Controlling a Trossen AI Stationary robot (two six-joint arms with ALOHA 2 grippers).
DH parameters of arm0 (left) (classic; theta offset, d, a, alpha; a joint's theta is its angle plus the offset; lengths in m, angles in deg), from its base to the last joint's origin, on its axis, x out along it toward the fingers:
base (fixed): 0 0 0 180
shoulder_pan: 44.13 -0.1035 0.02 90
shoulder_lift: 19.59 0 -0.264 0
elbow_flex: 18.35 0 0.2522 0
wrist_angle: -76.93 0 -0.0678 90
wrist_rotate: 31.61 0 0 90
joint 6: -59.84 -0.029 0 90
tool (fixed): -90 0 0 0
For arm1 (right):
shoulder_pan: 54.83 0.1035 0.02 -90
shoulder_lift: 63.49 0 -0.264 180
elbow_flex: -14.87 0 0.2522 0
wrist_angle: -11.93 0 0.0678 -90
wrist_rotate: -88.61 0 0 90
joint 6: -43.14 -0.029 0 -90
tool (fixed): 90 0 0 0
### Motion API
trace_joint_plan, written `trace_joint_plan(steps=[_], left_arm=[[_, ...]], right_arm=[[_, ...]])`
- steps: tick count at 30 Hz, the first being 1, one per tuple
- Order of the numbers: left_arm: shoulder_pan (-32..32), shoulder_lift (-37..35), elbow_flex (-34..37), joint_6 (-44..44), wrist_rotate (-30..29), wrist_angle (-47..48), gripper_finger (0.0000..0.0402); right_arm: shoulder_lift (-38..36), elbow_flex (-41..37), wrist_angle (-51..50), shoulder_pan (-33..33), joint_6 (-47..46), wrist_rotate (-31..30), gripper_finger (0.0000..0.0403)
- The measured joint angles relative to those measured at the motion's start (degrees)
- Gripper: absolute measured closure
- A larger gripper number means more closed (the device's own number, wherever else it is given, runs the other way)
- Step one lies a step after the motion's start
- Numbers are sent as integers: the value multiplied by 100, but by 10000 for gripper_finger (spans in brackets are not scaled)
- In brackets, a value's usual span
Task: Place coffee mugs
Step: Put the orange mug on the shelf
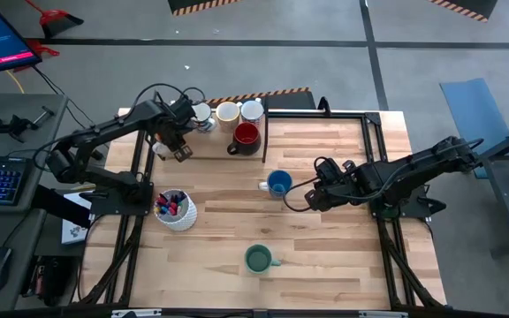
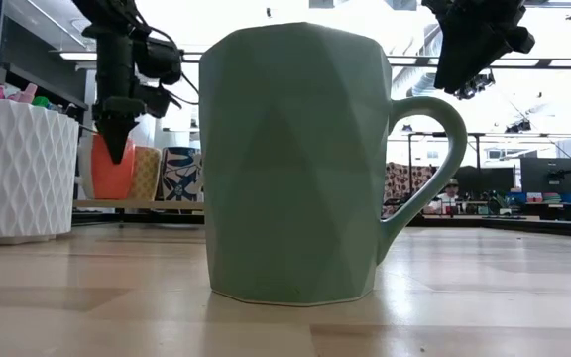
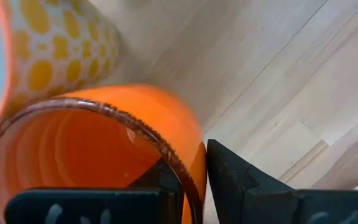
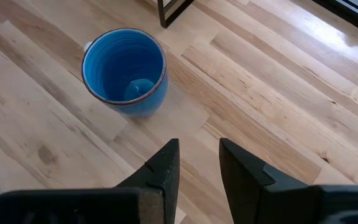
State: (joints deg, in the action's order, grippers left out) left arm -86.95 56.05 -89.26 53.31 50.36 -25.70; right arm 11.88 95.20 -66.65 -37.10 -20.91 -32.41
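Observation:
An orange mug [image 3: 92,149] stands on its base at the table's far left, next to a yellow-dotted mug [image 3: 48,43]. My left gripper [image 3: 191,168] points down over it, open, one finger inside the rim and one outside. Three pale mugs [image 1: 228,112] and a dark red mug [image 1: 246,135] stand along the far edge. A blue mug [image 4: 124,71] stands mid-table, just ahead of my open right gripper [image 4: 197,162], which holds nothing. A green mug [image 1: 258,259] stands near the front edge. My left gripper comes from above and straddles the orange mug's rim [image 3: 188,180], its fingers [image 3: 229,180] standing across the wall. I cannot tell whether either finger touches the wall. The mug stands upright on a raised wooden shelf.
A white patterned pen holder [image 1: 175,210] with markers stands at the left. A black frame rail [image 1: 266,132] runs past the dark red mug on the far side. Bare wood lies between the blue and green mugs and toward the right edge.

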Motion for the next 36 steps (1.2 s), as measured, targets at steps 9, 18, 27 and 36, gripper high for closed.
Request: trace_joint_plan(steps=[9,18,27,36], left_arm=[[1,-2,-572,29,-102,636,353],[15,0,-524,65,38,660,353],[15,0,-524,87,37,597,353],[24,4,-257,103,-18,421,353]], right_arm=[[0,0,-2,2,2,120,311],[0,0,-1,251,-19,130,311],[0,0,2,478,-304,111,311],[0,0,7,568,-452,110,311]])
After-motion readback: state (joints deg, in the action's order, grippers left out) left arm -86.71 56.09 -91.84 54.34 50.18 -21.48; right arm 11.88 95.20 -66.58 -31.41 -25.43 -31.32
